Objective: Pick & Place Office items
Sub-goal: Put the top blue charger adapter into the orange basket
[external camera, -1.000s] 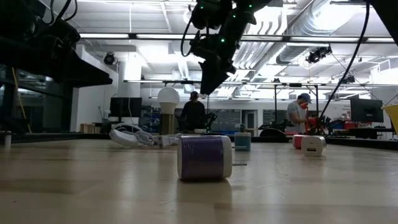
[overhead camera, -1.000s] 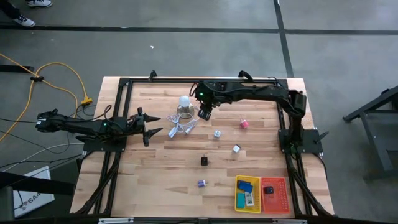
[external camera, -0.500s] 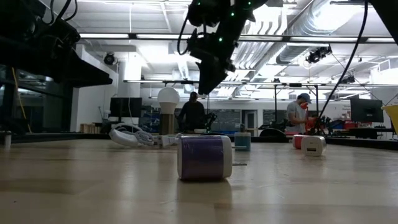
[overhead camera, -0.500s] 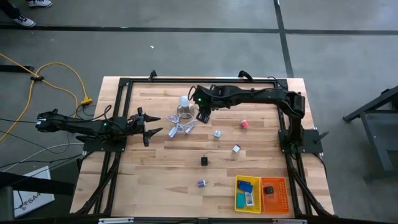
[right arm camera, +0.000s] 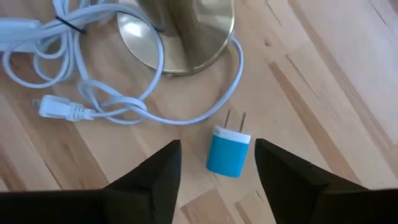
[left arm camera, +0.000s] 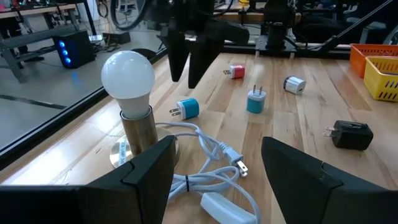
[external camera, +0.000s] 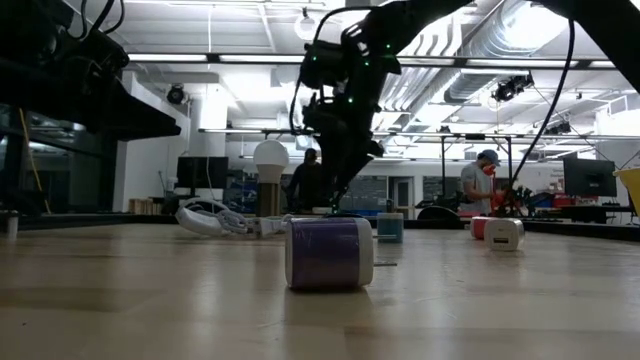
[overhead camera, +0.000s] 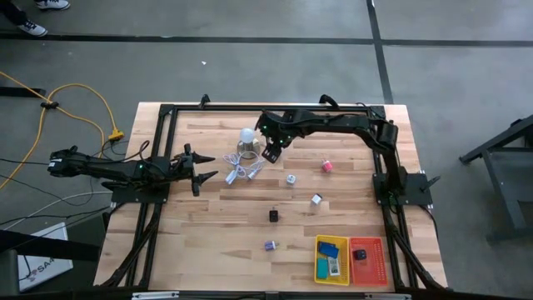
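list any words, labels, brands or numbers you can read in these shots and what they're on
"SAM": the only letters legible, on a partly covered white box on the floor beside the table's left side, high view.
Lamp base: a small sticker, too blurred to read.
Chargers, such as the blue one and the black one: no print that can be read.
Yellow tray and orange tray: no text visible.
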Available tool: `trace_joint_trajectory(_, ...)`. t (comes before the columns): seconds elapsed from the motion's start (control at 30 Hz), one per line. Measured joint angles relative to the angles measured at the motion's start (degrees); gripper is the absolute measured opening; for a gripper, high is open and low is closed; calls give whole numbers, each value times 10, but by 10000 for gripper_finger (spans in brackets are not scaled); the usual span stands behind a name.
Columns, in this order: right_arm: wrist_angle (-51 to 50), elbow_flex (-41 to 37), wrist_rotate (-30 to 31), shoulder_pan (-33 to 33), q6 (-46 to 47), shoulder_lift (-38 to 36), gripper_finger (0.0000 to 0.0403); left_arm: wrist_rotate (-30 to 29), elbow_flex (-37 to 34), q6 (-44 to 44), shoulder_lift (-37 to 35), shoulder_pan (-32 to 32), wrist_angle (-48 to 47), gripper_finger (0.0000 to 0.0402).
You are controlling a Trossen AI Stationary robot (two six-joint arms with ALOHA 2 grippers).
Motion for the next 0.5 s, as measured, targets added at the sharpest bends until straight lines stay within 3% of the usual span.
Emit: trace_joint_trajectory(0.5,-11,0,38,0,1,-4,284,0,0,0,0,0,0,230)
